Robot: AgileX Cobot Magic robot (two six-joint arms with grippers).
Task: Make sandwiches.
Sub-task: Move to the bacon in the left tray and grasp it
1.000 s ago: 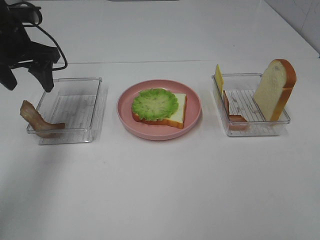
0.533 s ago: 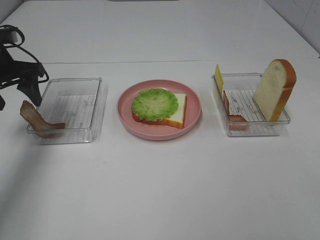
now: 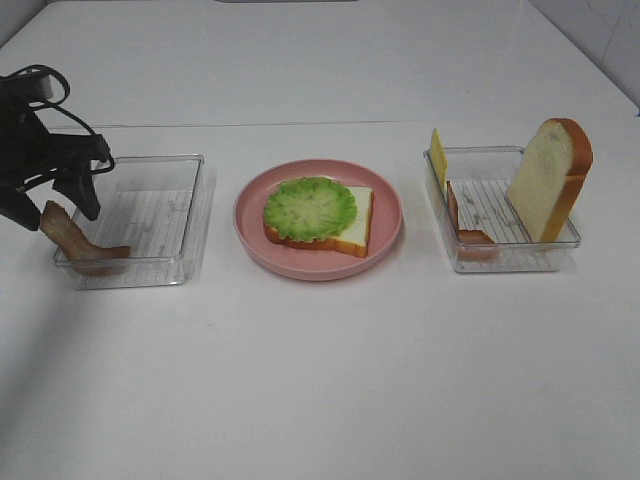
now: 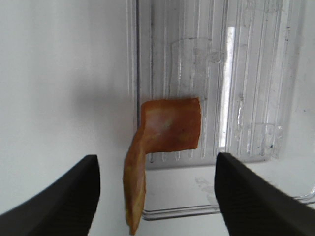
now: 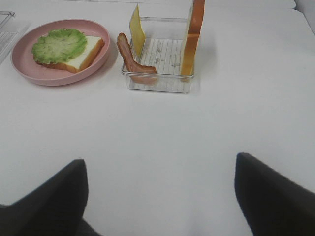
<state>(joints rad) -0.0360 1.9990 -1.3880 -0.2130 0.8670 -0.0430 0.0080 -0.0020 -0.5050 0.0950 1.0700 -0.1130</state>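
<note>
Table (image 3: 320,380): white, plain; carries all three containers.
Pink plate (image 3: 388,215): round, raised rim; sits at centre between the two trays, touching neither.
Left tray (image 3: 150,220): clear plastic, rectangular, ribbed floor.
Right tray (image 3: 490,205): same type, ribbed floor; well apart from the left tray.

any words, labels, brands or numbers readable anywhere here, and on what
None: no word, label, brand, number or sign can be read in any view.
The pink plate, left tray and right tray carry no print.
The lettuce, upright bread slice and bacon strip are plain.
Faint moulded marks on the left tray's floor: too faint to read as text.
</note>
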